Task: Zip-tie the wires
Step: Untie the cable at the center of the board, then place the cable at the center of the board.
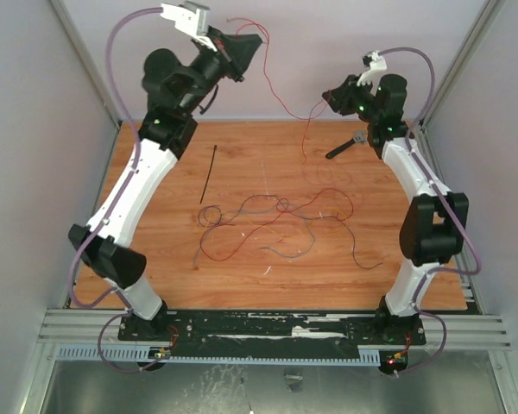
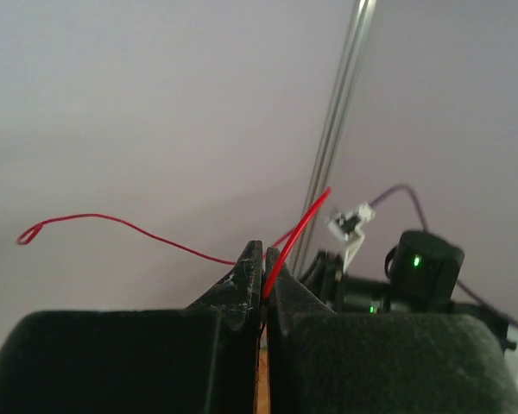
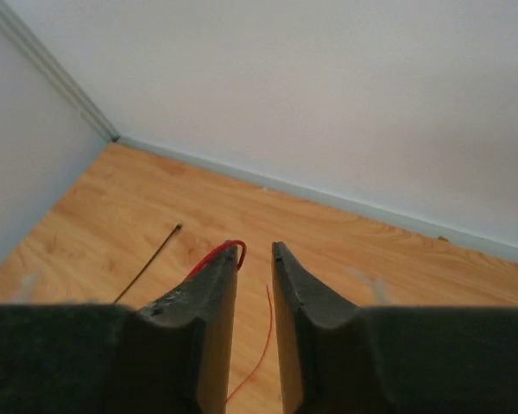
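The wooden table (image 1: 276, 289) is seen almost whole from above; only its near edge is covered by the arm bases. The left gripper (image 2: 261, 259) is raised over the middle of the table's far side, and its jaws are pressed together on a single red strand. From above this pinch is hidden by the dark finger housing, and it is made out only in the wrist view. The right gripper (image 3: 257, 250) is held over the table's far right part. Its fingers are parted by a narrow gap through which the table is seen, and a red loop is hooked over one fingertip rather than clamped. A thin red strand, faint against the wall, is seen sagging between the two grippers.

Most of the wires (image 1: 276, 216) lie in a loose tangle at the middle of the table, well apart from both grippers. Single strands are hard to tell apart there.

A short black tool (image 1: 345, 148) lies on the table's far right part, near the right arm.

The zip tie (image 1: 209, 175) lies flat on the table's left half, apart from the tangle and touched by neither gripper.
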Controlling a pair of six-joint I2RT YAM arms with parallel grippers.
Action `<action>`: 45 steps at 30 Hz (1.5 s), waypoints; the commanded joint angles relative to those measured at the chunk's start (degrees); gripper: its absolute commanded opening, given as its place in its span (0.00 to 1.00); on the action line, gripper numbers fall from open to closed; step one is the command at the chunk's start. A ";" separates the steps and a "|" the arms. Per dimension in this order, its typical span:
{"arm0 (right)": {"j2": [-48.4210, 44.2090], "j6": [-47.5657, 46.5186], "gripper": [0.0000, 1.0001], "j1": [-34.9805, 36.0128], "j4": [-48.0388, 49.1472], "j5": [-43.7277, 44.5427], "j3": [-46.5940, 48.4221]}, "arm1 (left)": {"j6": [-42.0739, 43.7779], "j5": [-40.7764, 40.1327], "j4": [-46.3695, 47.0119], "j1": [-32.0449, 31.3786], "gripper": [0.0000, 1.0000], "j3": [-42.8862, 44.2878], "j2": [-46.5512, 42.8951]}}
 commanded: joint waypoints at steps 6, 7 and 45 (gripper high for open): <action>11.80 -12.56 0.75 0.08 -31.01 10.65 24.35 | 5.83 -5.68 -2.87 0.03 0.00 1.91 6.53; 11.73 -13.18 0.78 0.09 -32.42 11.59 24.25 | 5.95 -5.67 -3.09 0.07 0.00 2.04 7.64; 12.52 1.69 0.76 15.78 -2.33 5.63 -11.40 | 10.10 -9.04 -8.02 0.08 0.00 5.38 12.15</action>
